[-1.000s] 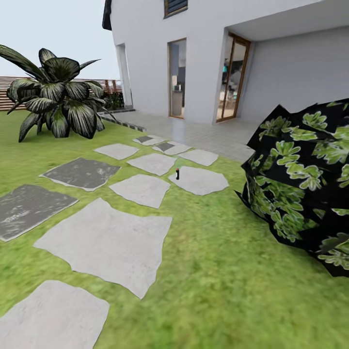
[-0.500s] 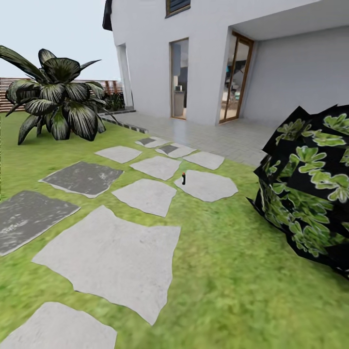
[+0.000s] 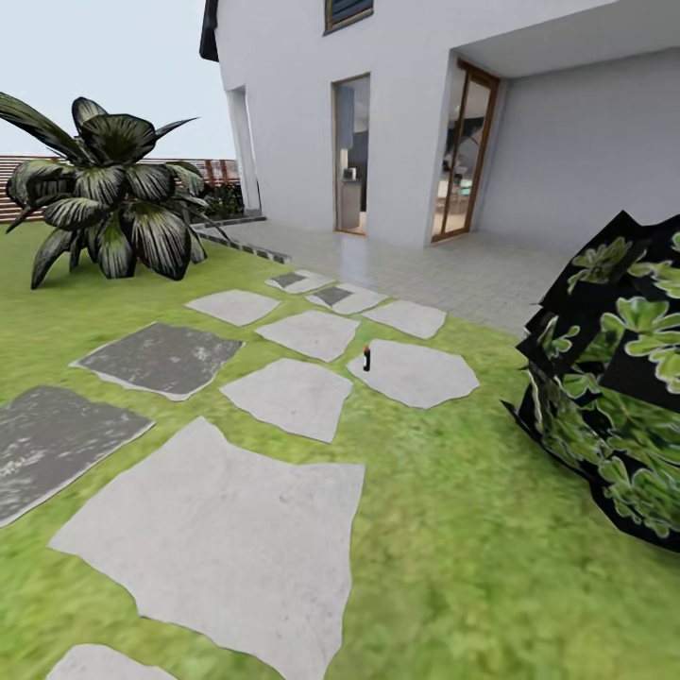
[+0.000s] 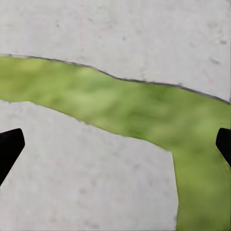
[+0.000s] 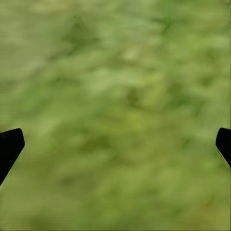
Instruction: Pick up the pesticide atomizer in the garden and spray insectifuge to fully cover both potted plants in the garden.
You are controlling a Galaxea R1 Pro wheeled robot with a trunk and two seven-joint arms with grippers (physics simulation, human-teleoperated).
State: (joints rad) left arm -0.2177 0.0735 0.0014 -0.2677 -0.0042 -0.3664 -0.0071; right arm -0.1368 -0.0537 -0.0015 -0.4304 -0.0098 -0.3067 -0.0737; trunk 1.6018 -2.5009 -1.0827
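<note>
Standing upright on the near-left edge of a pale stepping slab (image 3: 416, 373), just at the border with the grass: a small dark object with a reddish top (image 3: 366, 358), well ahead on the lawn (image 3: 453, 529). Probably the pesticide atomizer, but too small and far to tell the label or the trigger head. Long axis vertical, top toward the sky; impossible to say which way the nozzle faces. Placed there in the open, likely so as to be easy to reach from the path of slabs, with nothing touching it.

Left of the path, near the brown slatted fence (image 3: 24, 168), a large plant with dark striped leaves (image 3: 109, 203) growing from the grass; at the right edge of the head view, a blocky dark bush with green leaf pattern (image 3: 614, 378). Behind, a white house (image 3: 406, 113) with open doors and a tiled terrace. No small grey pots visible.

Left gripper (image 4: 115, 144) spread wide, fingertips at both sides of the wrist view, hanging over a slab and a strip of grass, holding nothing. Right gripper (image 5: 115, 144) also spread wide and empty, over blurred grass. Both carried low and ready, apparently because the approach to the bottle is not finished yet.
</note>
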